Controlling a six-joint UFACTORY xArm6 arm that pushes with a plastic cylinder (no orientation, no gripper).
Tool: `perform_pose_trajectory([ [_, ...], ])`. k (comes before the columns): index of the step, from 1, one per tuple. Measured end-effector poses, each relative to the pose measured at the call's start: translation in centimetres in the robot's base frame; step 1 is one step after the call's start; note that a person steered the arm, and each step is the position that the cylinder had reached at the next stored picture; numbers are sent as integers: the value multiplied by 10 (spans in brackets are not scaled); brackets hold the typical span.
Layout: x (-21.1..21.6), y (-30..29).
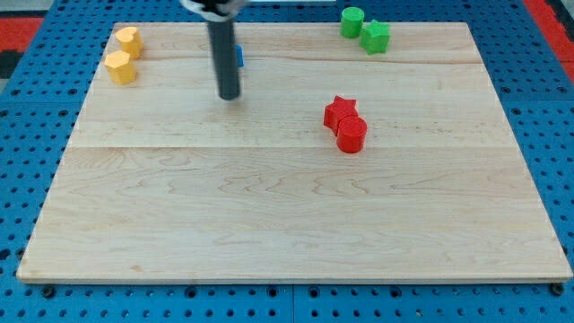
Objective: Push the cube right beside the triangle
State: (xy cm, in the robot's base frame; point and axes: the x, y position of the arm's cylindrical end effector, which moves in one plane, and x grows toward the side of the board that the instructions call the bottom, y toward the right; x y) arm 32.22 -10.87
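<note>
My tip [230,96] rests on the wooden board [287,215] in its upper left part. A blue block [239,56] shows only as a sliver at the rod's right edge, just above the tip; the rod hides the rest and its shape cannot be made out. No other blue block shows. I cannot tell which block is the cube and which the triangle.
Two yellow blocks [129,39] [121,67] sit touching at the view's top left. A green cylinder [352,21] and a green block [376,37] sit at the top right. A red star [341,111] touches a red cylinder [352,135] right of centre.
</note>
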Motion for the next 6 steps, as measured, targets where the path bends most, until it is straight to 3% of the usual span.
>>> perform_pose_trajectory([
  [1,-70,-34],
  [2,-112,-36],
  [3,-125,12],
  [5,-74,22],
  [6,-70,83],
])
